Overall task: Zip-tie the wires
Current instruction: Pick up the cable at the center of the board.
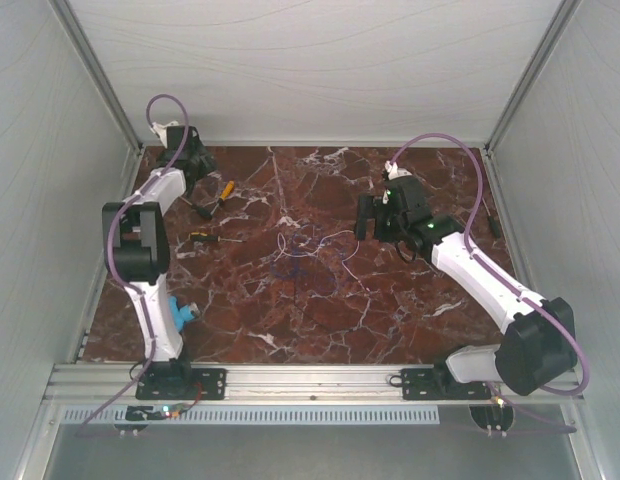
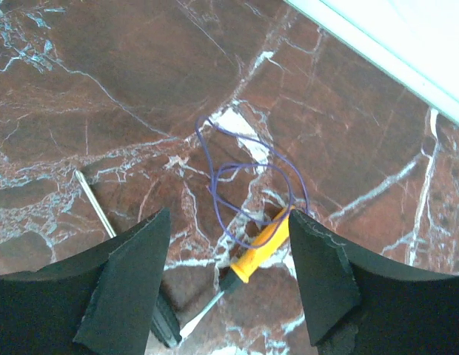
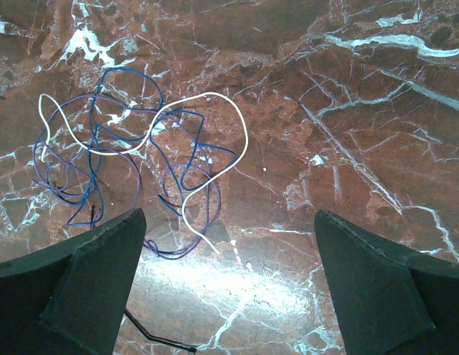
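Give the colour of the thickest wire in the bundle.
The thickest wire is white; the right wrist view shows it best.

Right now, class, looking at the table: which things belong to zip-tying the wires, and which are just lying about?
For the job: the wires; a loose purple wire loop, probably; the zip tie I cannot pick out.
Lying about: orange-handled screwdriver; black-handled screwdriver; small blue object.
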Robot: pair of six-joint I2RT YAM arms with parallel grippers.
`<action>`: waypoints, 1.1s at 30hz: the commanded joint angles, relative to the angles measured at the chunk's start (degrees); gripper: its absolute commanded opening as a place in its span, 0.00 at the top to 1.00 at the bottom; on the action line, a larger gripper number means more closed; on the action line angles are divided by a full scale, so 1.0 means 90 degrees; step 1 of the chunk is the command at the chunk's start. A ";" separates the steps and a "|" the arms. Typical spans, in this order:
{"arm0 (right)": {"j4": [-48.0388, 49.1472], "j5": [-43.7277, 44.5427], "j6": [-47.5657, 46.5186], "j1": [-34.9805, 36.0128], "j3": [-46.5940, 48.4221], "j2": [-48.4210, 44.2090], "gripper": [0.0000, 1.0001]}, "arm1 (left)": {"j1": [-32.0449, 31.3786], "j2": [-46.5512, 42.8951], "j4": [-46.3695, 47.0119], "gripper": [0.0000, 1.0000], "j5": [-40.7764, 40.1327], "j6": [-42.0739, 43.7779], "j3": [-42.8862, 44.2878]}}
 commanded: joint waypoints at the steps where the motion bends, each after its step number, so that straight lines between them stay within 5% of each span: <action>1: 0.0238 0.0068 -0.0021 -0.0053 -0.0064 -0.0152 0.05 | 0.0126 0.0404 0.0541 0.37 -0.0175 -0.0219 0.0538; 11: 0.0254 0.0063 -0.0028 -0.0050 -0.0047 -0.0053 0.05 | 0.0276 0.1173 0.0635 0.57 0.0074 -0.0445 0.1105; 13: 0.0254 0.0072 -0.0027 -0.0045 -0.0046 -0.0042 0.05 | 0.0270 0.1258 0.0707 0.70 0.0104 -0.0452 0.1140; 15: 0.0256 0.0088 -0.0028 -0.0047 -0.0046 -0.0028 0.05 | 0.0280 0.1341 0.0693 1.00 0.0095 -0.0453 0.1237; 33: 0.0423 0.0070 -0.0106 -0.0054 -0.0179 -0.0217 0.05 | 0.0306 -0.0936 0.1793 1.00 0.0901 -0.0522 0.0266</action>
